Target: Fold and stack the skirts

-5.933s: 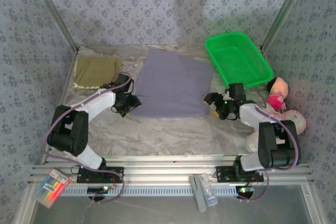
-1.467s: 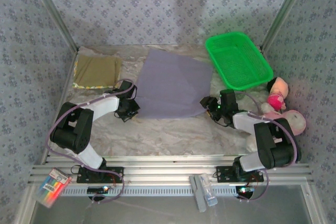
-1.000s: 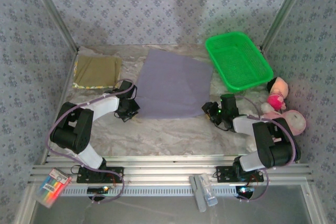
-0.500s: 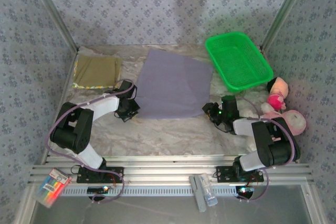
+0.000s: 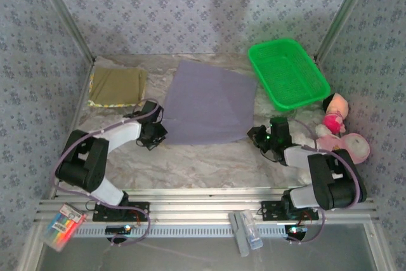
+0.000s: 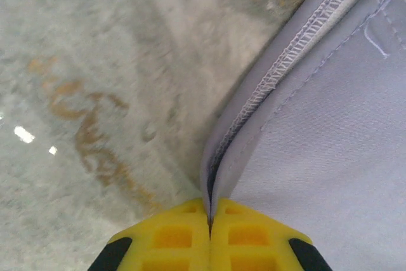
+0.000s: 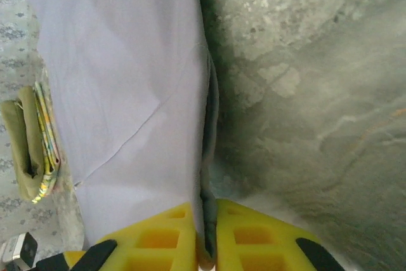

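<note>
A plain grey-lavender skirt (image 5: 208, 103) lies spread flat in the middle of the table. My left gripper (image 5: 154, 136) is at its near-left corner, shut on the stitched hem (image 6: 254, 103). My right gripper (image 5: 261, 136) is at the near-right corner, its yellow fingers (image 7: 162, 236) shut on the skirt's edge (image 7: 209, 157). Folded skirts (image 5: 117, 87) are stacked at the far left, olive-khaki on top with a printed yellow-green edge beneath; the stack (image 7: 35, 147) also shows in the right wrist view.
A green plastic basket (image 5: 288, 71) stands at the far right. Pink plush toys (image 5: 339, 128) lie along the right edge beside my right arm. The table (image 5: 209, 163) is covered with a crinkled marbled sheet. Markers (image 5: 62, 225) and a small object (image 5: 244, 233) lie on the front ledge.
My right gripper has closed on the skirt's near-right corner and drawn it slightly toward the near right. The left gripper stays shut on its corner, almost unmoved.
</note>
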